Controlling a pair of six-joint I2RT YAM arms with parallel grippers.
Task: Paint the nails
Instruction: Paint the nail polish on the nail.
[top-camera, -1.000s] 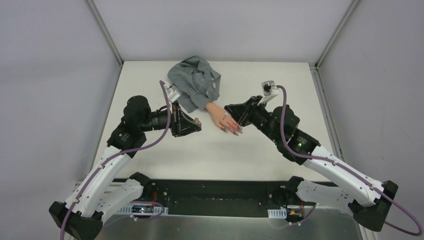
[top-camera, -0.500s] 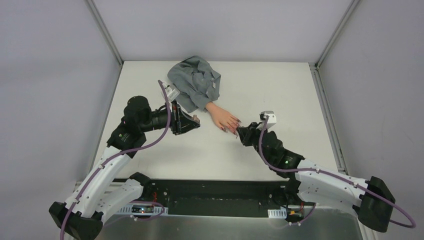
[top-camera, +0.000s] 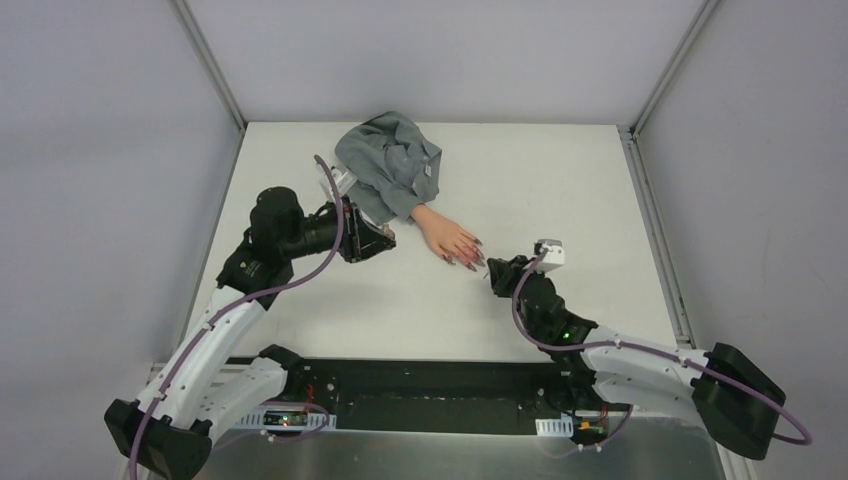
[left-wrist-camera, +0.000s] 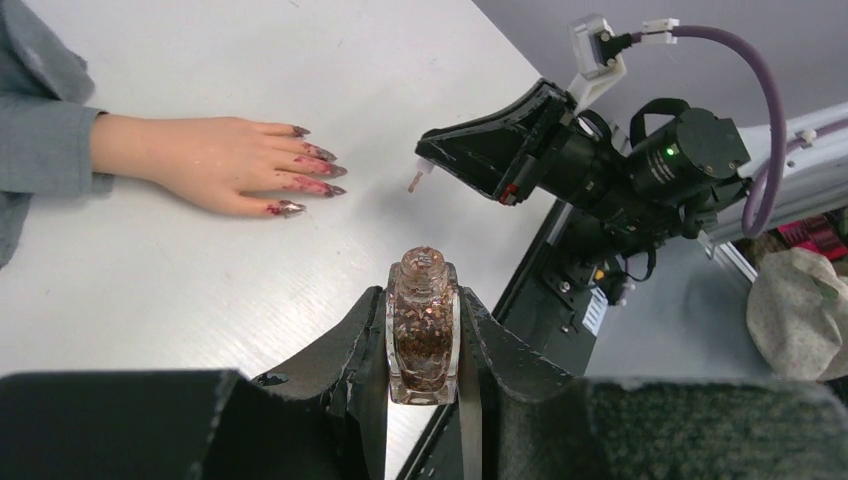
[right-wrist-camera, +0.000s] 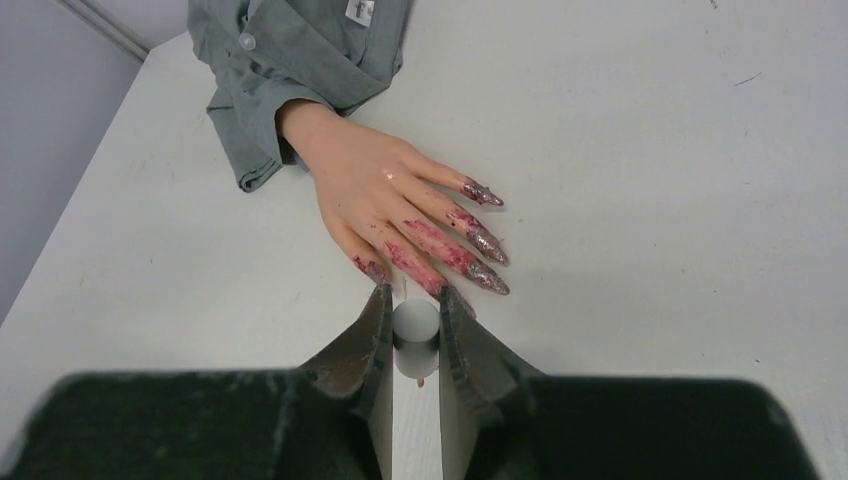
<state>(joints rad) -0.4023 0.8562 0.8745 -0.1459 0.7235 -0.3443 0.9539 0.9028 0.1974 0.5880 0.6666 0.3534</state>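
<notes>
- Progress: the nails (right-wrist-camera: 487, 246) sit at the centre of the table (top-camera: 560, 180), tipping a fake hand (right-wrist-camera: 372, 185) that lies palm down from a grey sleeve (right-wrist-camera: 290, 60); every nail in view carries a dark glittery coat, and red smears run onto the finger skin; judged largely painted, with touch-ups and recapping left; the thumb nail is only partly visible.
- Left: left gripper (left-wrist-camera: 424, 298) clamped tight on the polish bottle (left-wrist-camera: 423, 340), held upright to the left of the hand; neck uncapped; glittery reddish-brown polish fills most of the glass.
- Right: right gripper (right-wrist-camera: 413, 293) closed on the white brush cap (right-wrist-camera: 415, 322), just near of the fingertips and apart from them; brush tip off the nails.
</notes>
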